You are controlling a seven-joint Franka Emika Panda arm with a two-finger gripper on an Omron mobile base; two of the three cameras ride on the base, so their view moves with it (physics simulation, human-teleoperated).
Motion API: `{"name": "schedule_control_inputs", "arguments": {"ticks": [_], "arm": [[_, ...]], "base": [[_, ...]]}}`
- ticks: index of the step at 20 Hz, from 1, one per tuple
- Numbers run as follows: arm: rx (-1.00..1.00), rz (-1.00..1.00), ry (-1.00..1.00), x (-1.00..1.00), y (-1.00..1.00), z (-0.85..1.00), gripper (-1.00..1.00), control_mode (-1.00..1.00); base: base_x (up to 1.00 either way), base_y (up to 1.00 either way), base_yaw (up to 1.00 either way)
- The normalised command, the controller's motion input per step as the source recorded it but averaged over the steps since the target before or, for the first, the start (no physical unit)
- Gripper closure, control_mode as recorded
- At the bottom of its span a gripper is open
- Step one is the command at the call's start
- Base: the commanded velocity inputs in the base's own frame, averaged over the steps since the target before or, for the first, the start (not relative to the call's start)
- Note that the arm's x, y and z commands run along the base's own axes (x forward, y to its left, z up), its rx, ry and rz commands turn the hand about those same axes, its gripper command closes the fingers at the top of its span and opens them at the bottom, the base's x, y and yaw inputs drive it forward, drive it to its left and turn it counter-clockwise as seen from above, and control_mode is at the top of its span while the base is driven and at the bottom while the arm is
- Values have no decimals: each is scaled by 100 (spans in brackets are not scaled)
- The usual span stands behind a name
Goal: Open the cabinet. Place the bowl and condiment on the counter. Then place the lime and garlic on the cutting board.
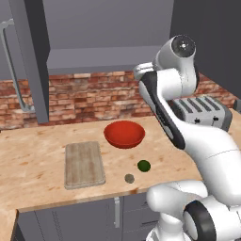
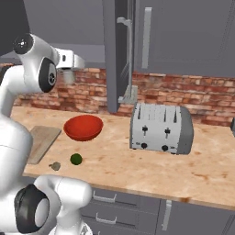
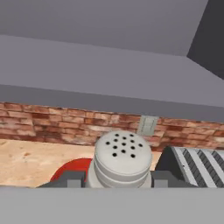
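My gripper (image 3: 117,180) is shut on the condiment, a grey shaker (image 3: 122,158) with a holed top, held upright in the air. In the right base view the gripper (image 2: 69,72) holds the shaker (image 2: 69,79) above and behind the red bowl (image 2: 83,127), in front of the brick wall. The bowl (image 1: 124,133) stands on the tan counter (image 1: 33,155). Right of the cutting board (image 1: 84,164) lie the lime (image 1: 144,165) and the garlic (image 1: 129,178), both on the counter. The cabinet door (image 1: 35,61) stands swung open.
A silver toaster (image 2: 160,127) stands on the counter to the right of the bowl. The open door's edge (image 2: 112,55) and its bar handle (image 2: 128,59) hang just left of the toaster. Grey lower cabinets (image 1: 84,219) run under the counter.
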Motion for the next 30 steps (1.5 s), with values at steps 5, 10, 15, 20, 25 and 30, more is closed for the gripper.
{"name": "schedule_control_inputs", "arguments": {"ticks": [5,10,15,20,25,30], "arm": [[0,0,7,-100,-26,-69,100,-100],[0,4,1,-34,-63,-99,100,-100],[-3,13,0,29,-60,-100,100,-100],[-15,2,5,77,-11,-91,100,-100],[-13,0,3,71,0,-78,100,-100],[-3,0,6,35,-8,-58,100,-100]], "base": [[0,0,0],[0,0,0],[0,0,0],[0,0,0],[0,0,0],[0,0,0]]}}
